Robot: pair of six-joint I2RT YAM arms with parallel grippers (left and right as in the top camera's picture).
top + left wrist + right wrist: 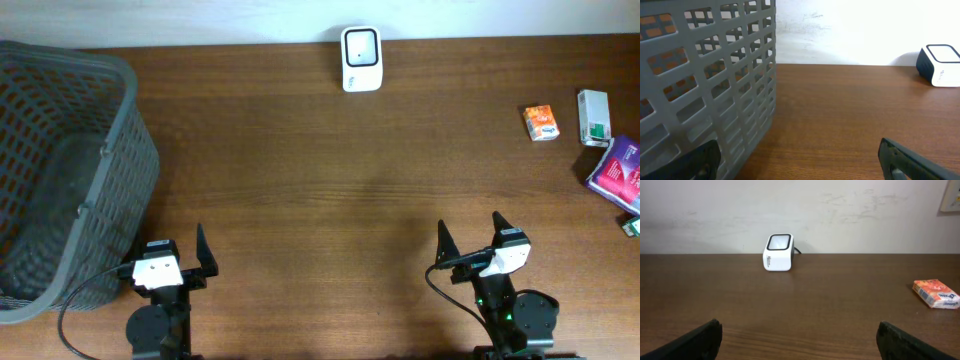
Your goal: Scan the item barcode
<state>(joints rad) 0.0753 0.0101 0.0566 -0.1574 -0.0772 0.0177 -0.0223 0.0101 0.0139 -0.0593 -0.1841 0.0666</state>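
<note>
Looking down from overhead, we saw the gray basket (122, 120) far to the left of the scanner (360, 58), nearer the arms. Its left side and near corner were cut off by the frame, and inside it we could make out only dark mesh floor and walls. The scanner stood at the table's (320, 180) far edge. Well to the scanner's right lay an orange pack (541, 122), beyond it a white and green box (594, 117), and nearer the arms than those a purple packet (620, 168), partly cropped by the frame. A small thing (631, 226) at that same edge was too cropped to identify. The left gripper (168, 258) and right gripper (470, 232) sat well short of the scanner, both with jaws spread wide and grasping nothing.

In the left wrist view, the basket wall (715, 90) filled the left side, with bare table between it and the scanner (940, 65), which was clipped by the frame. Only the two fingertips (910, 162) showed, wide apart.

In the right wrist view, the scanner (778, 253) stood against the wall, the orange pack (936, 293) to its right and closer to us. The dark fingertips (700, 340) were splayed, with bare table between them and the scanner.
</note>
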